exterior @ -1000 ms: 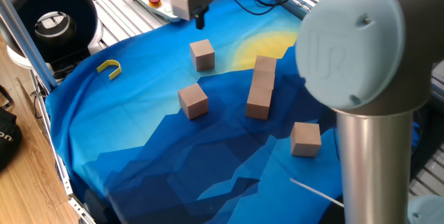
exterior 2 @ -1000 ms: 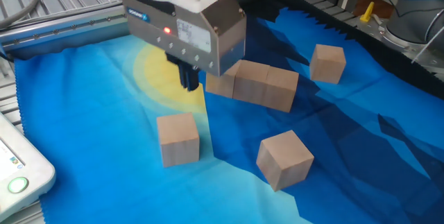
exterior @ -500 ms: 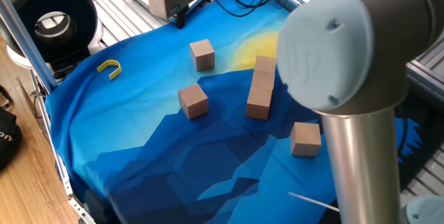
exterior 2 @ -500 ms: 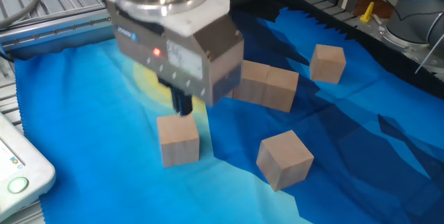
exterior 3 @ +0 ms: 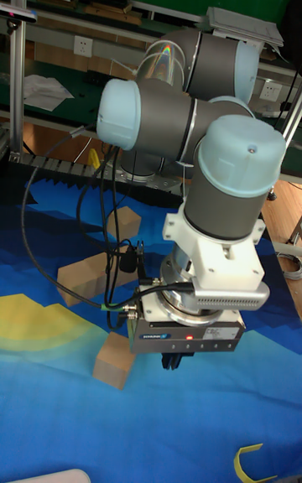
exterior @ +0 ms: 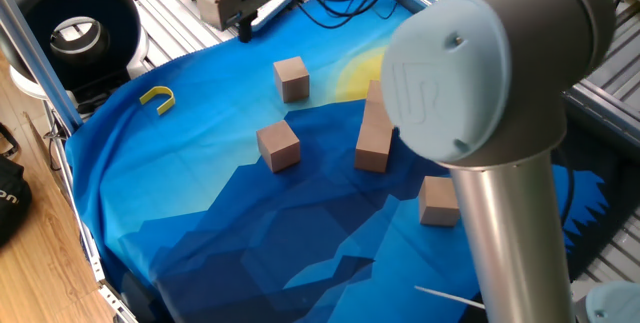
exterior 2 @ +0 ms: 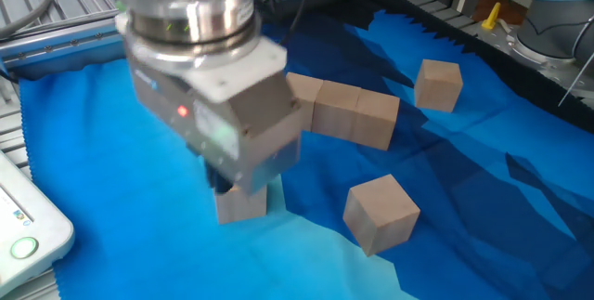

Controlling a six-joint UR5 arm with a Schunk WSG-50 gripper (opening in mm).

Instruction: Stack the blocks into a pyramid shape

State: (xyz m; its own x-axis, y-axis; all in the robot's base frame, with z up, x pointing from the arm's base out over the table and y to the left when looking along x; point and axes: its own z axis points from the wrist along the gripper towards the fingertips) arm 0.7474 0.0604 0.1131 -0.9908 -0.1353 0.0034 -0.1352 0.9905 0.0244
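A table draped in a blue-and-yellow printed cloth (exterior: 200,213) carries six plain light-brown wooden cubes. One cube (exterior: 291,77) lies nearest the gripper (exterior: 243,29); another (exterior: 279,146) sits farther off. Three touching cubes form a row (exterior 2: 343,110) beyond. One cube (exterior 2: 438,84) lies farthest. A small yellow U-shaped piece (exterior: 158,99) rests near the edge of the cloth.

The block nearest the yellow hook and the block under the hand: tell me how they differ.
The block nearest the yellow hook sits turned at an angle on dark blue cloth, with nothing above it. The block under the hand lies farther back, near the yellow patch of the cloth, and in the other fixed view the hand hangs over it and hides its top. Both are plain light-brown wooden cubes of like size, each standing alone.
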